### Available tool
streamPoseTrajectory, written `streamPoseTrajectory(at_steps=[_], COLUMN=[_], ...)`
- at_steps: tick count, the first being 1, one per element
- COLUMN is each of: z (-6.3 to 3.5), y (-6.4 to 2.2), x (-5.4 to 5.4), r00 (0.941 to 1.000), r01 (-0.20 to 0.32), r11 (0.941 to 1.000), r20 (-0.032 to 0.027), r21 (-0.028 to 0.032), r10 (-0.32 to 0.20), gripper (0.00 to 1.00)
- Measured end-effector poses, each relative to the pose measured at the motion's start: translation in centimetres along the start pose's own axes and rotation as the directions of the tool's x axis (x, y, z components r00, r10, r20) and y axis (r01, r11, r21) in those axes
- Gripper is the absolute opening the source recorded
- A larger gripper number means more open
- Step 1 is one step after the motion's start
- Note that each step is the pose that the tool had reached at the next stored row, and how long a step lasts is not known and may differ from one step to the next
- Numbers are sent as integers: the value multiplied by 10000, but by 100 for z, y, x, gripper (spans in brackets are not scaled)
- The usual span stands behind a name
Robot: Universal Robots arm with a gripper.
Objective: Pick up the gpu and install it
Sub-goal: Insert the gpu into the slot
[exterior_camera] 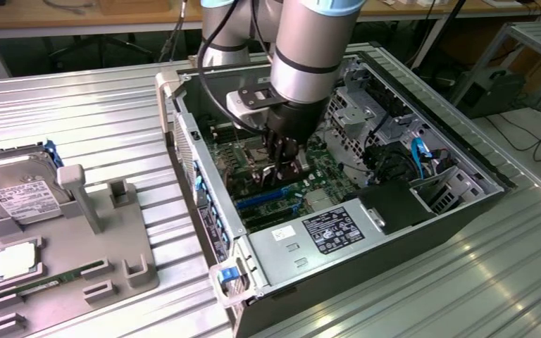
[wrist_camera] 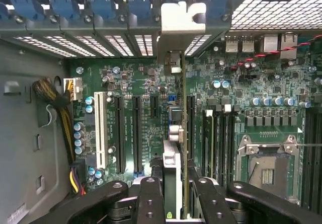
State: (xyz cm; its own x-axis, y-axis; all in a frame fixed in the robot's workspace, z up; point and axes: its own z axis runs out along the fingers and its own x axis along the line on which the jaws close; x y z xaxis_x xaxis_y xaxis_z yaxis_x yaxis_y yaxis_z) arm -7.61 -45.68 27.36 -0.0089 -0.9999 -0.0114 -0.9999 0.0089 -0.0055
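A big metal table with long shiny ribs takes up most of the exterior view, from nine o'clock round to five o'clock. Bright light makes its ribs look pale and silvery. At twelve o'clock, behind the table, stands a long wooden bench with white legs, and it is dark under it. At two o'clock there is a grey metal frame. Just under it, near three o'clock, a black box sits on the pale grey floor. Thin dark cables lie on the floor beside the box.
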Motion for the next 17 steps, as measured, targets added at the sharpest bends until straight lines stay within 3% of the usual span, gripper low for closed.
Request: streamPoseTrajectory(at_steps=[17], z=[112], y=[79], x=[10], r00=[10000], r01=[0], r11=[10000], r20=[-1], r21=[-28], r10=[0], gripper=[28])
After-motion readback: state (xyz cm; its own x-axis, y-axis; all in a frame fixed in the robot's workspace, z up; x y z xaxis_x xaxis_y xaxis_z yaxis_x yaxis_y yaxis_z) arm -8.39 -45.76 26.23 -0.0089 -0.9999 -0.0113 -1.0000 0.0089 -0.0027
